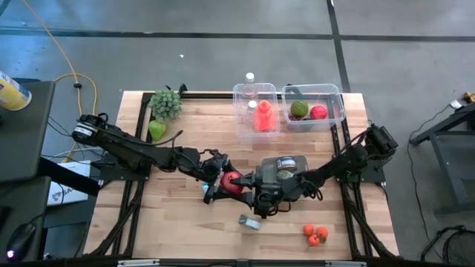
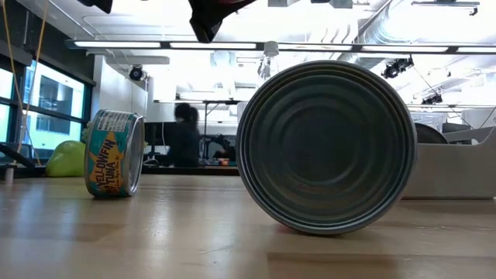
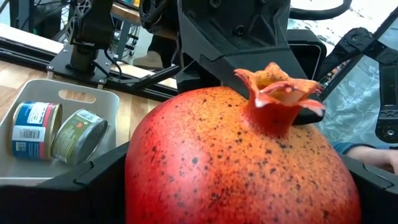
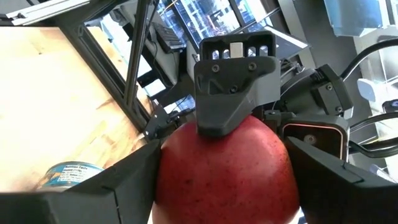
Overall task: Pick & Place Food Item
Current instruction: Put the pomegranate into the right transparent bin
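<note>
**Mid-air handover of the pomegranate, left to right**

You had both grippers meeting over the middle of the desk (image 1: 185,222), with the pomegranate (image 1: 232,181) between them, clear of the wood.

- Left gripper (image 1: 215,182): fingers spread wide around the fruit, one on each flank in the left wrist view. It wasn't the one carrying it.
- Right gripper (image 1: 249,183): fingers (image 4: 112,193) either side of the pomegranate (image 4: 227,171), clamped on it.
- In the right wrist view the left gripper's body sat right on top of the fruit, so the two were crowded close.

My read: you were at the transfer step, pick done, place not started. The likely target was the clear bin (image 1: 315,107) at the far right, already holding a green and a red fruit.

Next move needed, as I judge it:
1. Right fingers keep a firm grip; the skin is hard and round, so a grip off the widest part could slip.
2. Then back the open left gripper straight out.
3. Watch the can (image 1: 249,222) lying on the desk just below the pair.
</note>
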